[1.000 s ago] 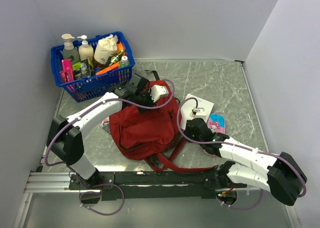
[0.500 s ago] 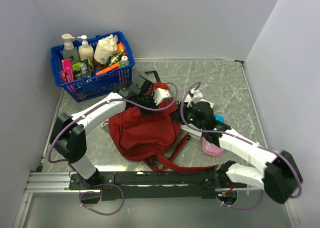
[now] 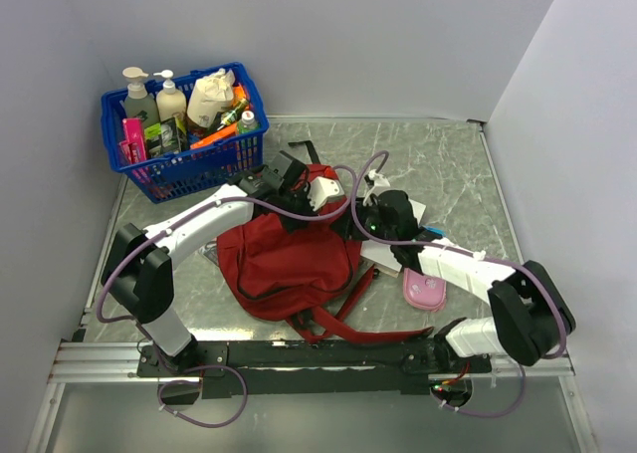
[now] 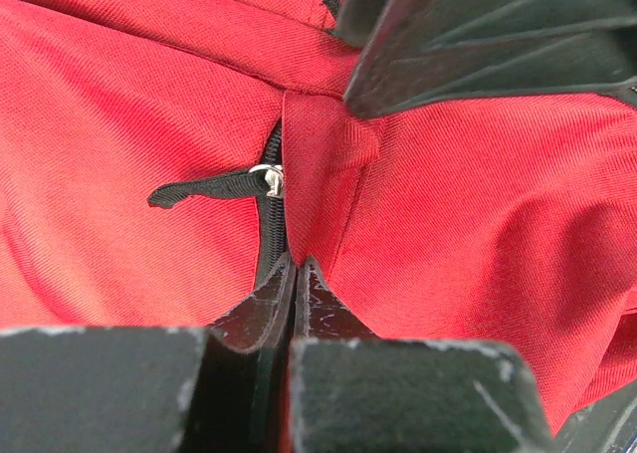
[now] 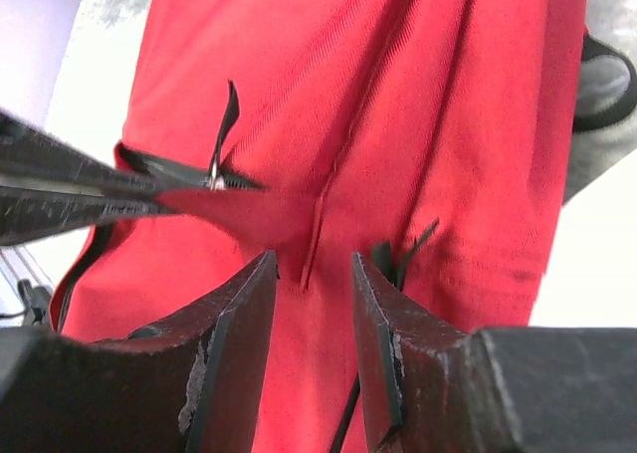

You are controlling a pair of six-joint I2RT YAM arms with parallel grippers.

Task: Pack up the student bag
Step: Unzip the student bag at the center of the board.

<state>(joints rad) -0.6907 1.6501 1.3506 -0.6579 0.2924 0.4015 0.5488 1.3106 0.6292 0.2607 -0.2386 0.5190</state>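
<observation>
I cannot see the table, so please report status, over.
Left claw shut on bag fabric beside zipper. Right claw open, over bag. No obstacle seen.

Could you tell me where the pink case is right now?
In the top view, the pink case lies right of the student bag, by its straps, on the near side of the right arm.

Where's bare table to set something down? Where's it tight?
Bare: far-right table, from the blue basket across to the right wall, down toward the pink pouch. Crowded: centre, where left end effector and right end effector work the student bag.
</observation>
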